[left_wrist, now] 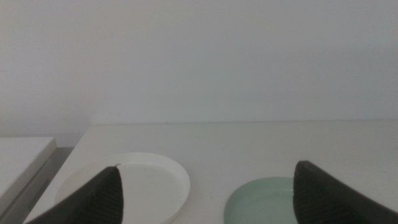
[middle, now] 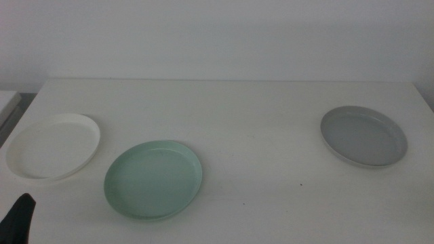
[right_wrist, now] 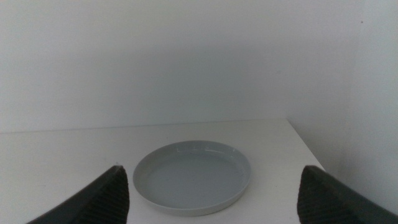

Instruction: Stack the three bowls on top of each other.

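Three shallow bowls lie apart on the white table [middle: 237,122]. The white bowl [middle: 54,146] is at the left, the mint green bowl [middle: 154,178] is left of centre near the front, and the grey bowl [middle: 364,135] is at the right. My left gripper [left_wrist: 208,193] is open and empty, low at the front left; one jaw tip shows in the middle view [middle: 19,218]. Its wrist view shows the white bowl [left_wrist: 149,186] and the green bowl [left_wrist: 261,199] ahead. My right gripper [right_wrist: 214,193] is open and empty, facing the grey bowl [right_wrist: 193,177]; it is outside the middle view.
A pale wall [middle: 217,34] rises behind the table's far edge. A second white surface [middle: 7,102] adjoins the table at the far left, with a dark gap between. The table's right edge [right_wrist: 305,146] runs close beside the grey bowl.
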You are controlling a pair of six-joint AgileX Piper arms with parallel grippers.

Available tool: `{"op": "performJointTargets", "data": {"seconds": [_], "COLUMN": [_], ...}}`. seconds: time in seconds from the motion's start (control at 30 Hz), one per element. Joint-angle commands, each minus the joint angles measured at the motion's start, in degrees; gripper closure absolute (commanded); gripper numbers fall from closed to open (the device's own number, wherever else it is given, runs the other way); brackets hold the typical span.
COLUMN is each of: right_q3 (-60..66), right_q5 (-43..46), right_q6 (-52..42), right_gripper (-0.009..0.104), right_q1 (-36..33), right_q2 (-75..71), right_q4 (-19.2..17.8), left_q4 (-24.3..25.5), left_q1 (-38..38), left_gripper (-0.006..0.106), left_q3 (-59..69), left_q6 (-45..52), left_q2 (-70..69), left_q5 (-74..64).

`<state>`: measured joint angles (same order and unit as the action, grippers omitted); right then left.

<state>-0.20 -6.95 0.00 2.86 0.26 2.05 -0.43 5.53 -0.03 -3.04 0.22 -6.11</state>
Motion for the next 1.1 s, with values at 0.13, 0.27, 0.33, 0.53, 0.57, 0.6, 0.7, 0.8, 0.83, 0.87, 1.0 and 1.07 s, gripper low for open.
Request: {"op": "performJointTargets", "data": {"seconds": [0.13, 0.27, 0.33, 0.53, 0.57, 0.6, 0.7, 0.8, 0.83, 0.87, 1.0, 1.07], "right_q3": [0.2, 0.2, 0.2, 0.2, 0.2, 0.2, 0.2, 0.2, 0.2, 0.2, 0.2, 0.2], "right_q5": [0.7, 0.7, 0.7, 0.7, 0.7, 0.7, 0.7, 0.7, 0.7, 0.7, 0.7, 0.7], "right_q6": [0.0, 0.0, 0.0, 0.0, 0.0, 0.0, 0.0, 0.0, 0.0, 0.0, 0.0, 0.0], "right_gripper": [0.002, 0.002, 0.002, 0.002, 0.002, 0.002, 0.002, 0.002, 0.002, 0.002, 0.002, 0.002], "right_q1": [0.0, 0.0, 0.0, 0.0, 0.0, 0.0, 0.0, 0.0, 0.0, 0.0, 0.0, 0.0], "right_q2": [-0.3, -0.3, -0.3, -0.3, -0.3, -0.3, -0.3, -0.3, -0.3, -0.3, -0.3, -0.3], "right_q4": [-0.5, -0.5, -0.5, -0.5, -0.5, -0.5, -0.5, -0.5, -0.5, -0.5, -0.5, -0.5], "left_q4": [0.0, 0.0, 0.0, -1.6, -1.6, -1.6, -2.9, -5.5, -5.7, -6.1, -5.1, -5.2], "left_q1": [-2.0, -3.3, -4.0, -6.0, -6.0, -6.0, -6.0, -6.0, -6.0, -6.0, -3.8, -2.4], "left_gripper": [0.007, 0.007, 0.007, 0.007, 0.007, 0.007, 0.007, 0.007, 0.007, 0.007, 0.007, 0.007], "left_q3": [0.0, -3.1, -7.8, -30.5, -35.2, -38.0, -47.7, -54.7, -56.2, -57.9, -62.0, -62.5], "left_q6": [-0.1, -0.1, -0.1, 0.2, 0.2, 0.2, 0.1, 0.2, 0.2, 0.2, -0.3, -0.6], "left_q2": [-0.2, 1.7, 5.5, 24.9, 28.1, 31.2, 39.4, 46.0, 47.8, 50.5, 58.3, 61.6], "left_q5": [0.8, -2.7, -7.1, -30.4, -34.8, -38.7, -48.9, -57.1, -59.3, -61.0, -63.3, -62.1]}}
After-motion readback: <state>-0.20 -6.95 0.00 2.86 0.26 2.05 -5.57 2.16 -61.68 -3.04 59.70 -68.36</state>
